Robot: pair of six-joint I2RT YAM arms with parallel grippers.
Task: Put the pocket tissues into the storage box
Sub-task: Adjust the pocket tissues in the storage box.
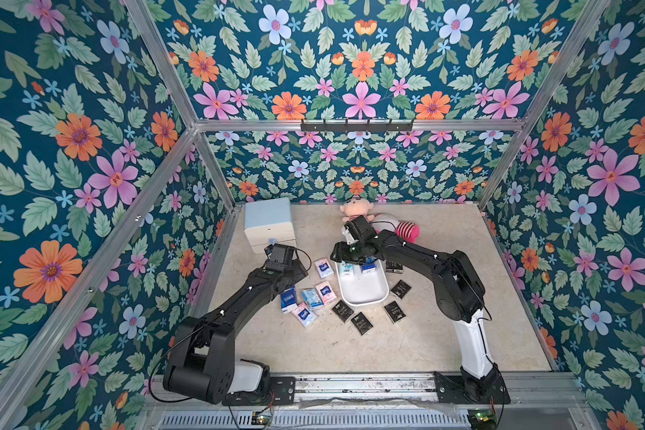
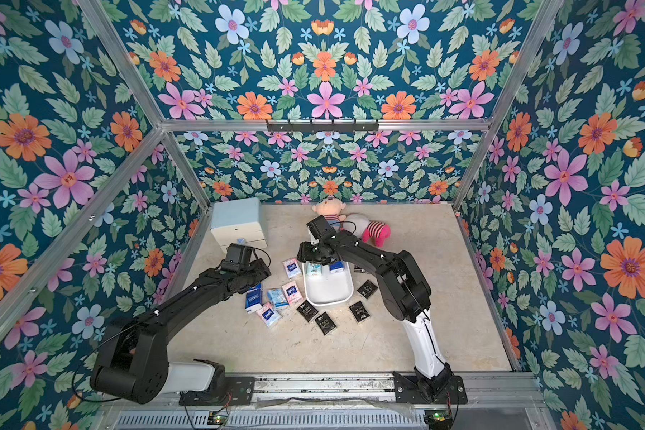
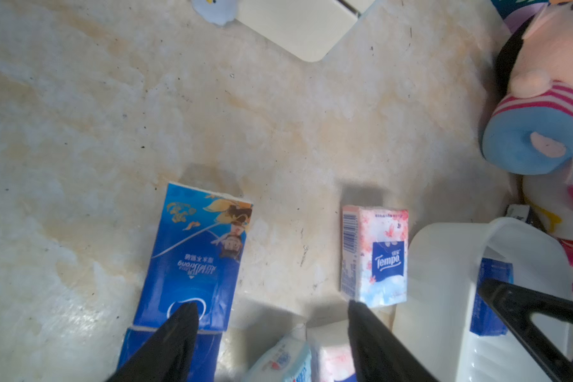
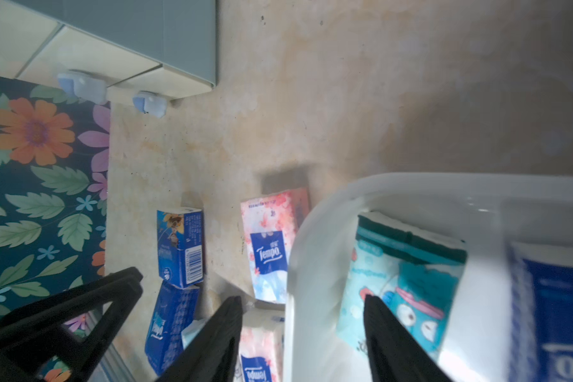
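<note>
Left gripper (image 3: 272,312), left of centre in both top views: jaws spread, nothing held. Blue packet (image 3: 196,258) is seen under one fingertip, Tempo packet (image 3: 376,254) by the other. Pocket tissues (image 1: 310,298) are scattered mid-frame; two are seen in the storage box (image 1: 362,294), just right. Judged light, soft, slick-wrapped; best pinched across the narrow width. Right gripper (image 4: 303,301), spread and empty, is hung astride the box's upper rim.
</note>
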